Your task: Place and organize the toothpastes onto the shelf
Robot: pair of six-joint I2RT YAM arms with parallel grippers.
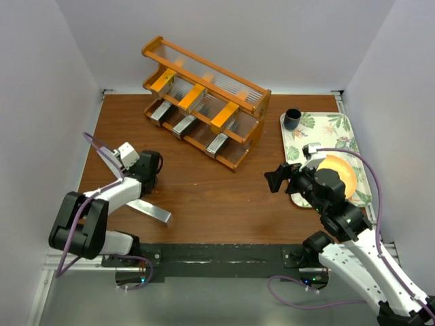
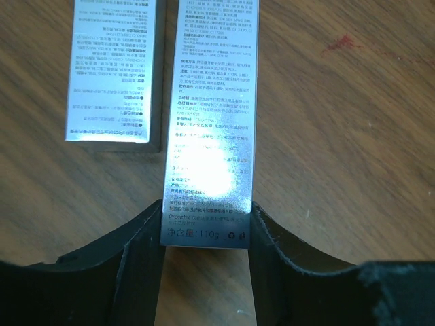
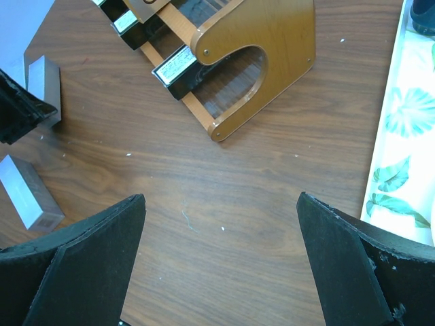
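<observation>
From above, the shelf (image 1: 204, 102) stands at the far middle of the bench (image 1: 217, 197), its long axis slanting from far left to near right. Three orange cartons (image 1: 192, 95) and three shelved silver cartons (image 1: 184, 125) sit in it, their ends facing near left. A loose silver carton (image 1: 149, 209) lies flat by the left arm, slanting the same way, with bare wood between it and the shelf. The left tool (image 1: 151, 168) hangs just beyond it, and its grip cannot be told here. The right tool (image 1: 275, 178) hovers at the inner edge of the leaf tray (image 1: 340, 125). The left wrist view shows more: the fingers (image 2: 139, 265) press both long sides of a gripped carton (image 2: 211, 122) at its near end, and the carton runs straight away from them. A neighbour carton (image 2: 112, 68) lies parallel to its left, apart. In the right wrist view, the right tool's jaws stand wide apart over bare wood, with the shelf's near end ahead.
</observation>
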